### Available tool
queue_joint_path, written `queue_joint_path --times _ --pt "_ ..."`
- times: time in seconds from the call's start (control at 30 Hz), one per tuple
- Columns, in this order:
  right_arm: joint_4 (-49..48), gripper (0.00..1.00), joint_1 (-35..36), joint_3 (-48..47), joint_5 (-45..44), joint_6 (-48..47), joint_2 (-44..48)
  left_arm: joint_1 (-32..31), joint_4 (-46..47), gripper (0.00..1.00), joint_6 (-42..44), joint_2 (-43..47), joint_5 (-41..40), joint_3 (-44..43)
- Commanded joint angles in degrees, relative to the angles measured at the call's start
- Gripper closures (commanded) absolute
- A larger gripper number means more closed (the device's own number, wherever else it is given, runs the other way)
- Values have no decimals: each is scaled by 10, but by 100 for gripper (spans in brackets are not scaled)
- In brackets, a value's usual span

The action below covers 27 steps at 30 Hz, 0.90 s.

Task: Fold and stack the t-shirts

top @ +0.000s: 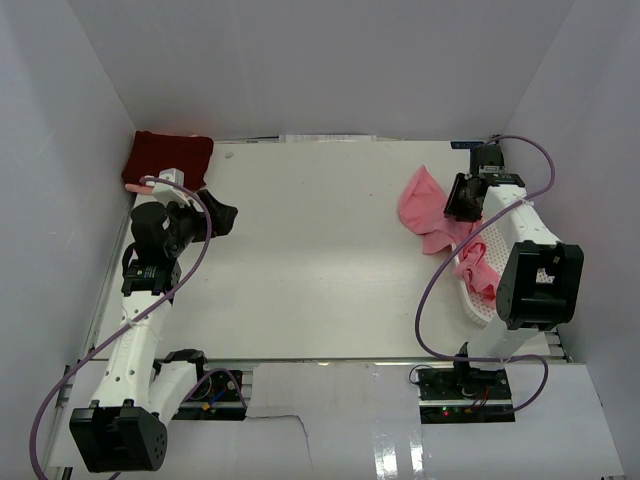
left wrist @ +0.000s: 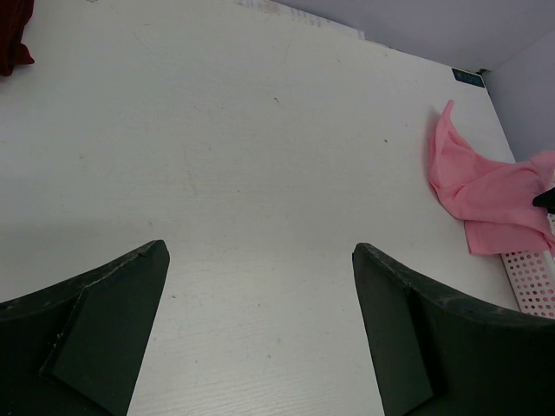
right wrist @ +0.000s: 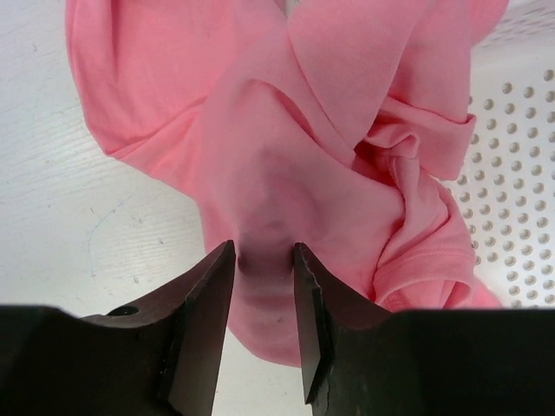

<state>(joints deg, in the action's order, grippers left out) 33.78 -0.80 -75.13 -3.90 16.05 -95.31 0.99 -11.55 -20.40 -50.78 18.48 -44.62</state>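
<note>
Tabletop: the white tabletop (top: 320,270) is flat. Its centre is judged the best place to spread cloth.
Pink shirt: the salmon-pink cloth t-shirt (top: 425,205) lies crumpled at the upper right of the top view, partly on the tabletop and partly draped into the basket.
Maroon shirt: the dark maroon folded t-shirt (top: 165,160) lies as a rectangle in the upper left corner, well apart from the pink one. It is judged to be the base of the stack.
Basket: the white perforated plastic basket (top: 478,300) sits at the right edge, under the pink cloth.
Right tool: the right tool (right wrist: 264,256) is part open around a raised fold of the pink shirt.
Left tool: the left tool (left wrist: 260,251) is wide open and empty above bare tabletop at the left.
Step in hand: drawing the pink shirt out of the basket.
Method: lift until the trailing cloth clears the basket rim, then carry it toward the centre. Pull slowly, because a pinch on one fold may slip. Bring the left tool to a second edge for flattening.
</note>
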Motion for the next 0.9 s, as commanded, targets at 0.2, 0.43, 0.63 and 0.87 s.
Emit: queue_joint_path --times 0.2,0.43,0.63,0.87 --pt "2 63 -3 -12 15 -1 4 0 8 2 2 10 5 -5" --pt "3 92 -3 -12 15 -1 6 0 9 2 2 10 5 -5" --pt "-20 92 -3 -27 79 -4 42 1 10 2 1 10 4 -5" --pt "53 92 94 -178 224 -44 44 0 11 2 2 2 9 -6"
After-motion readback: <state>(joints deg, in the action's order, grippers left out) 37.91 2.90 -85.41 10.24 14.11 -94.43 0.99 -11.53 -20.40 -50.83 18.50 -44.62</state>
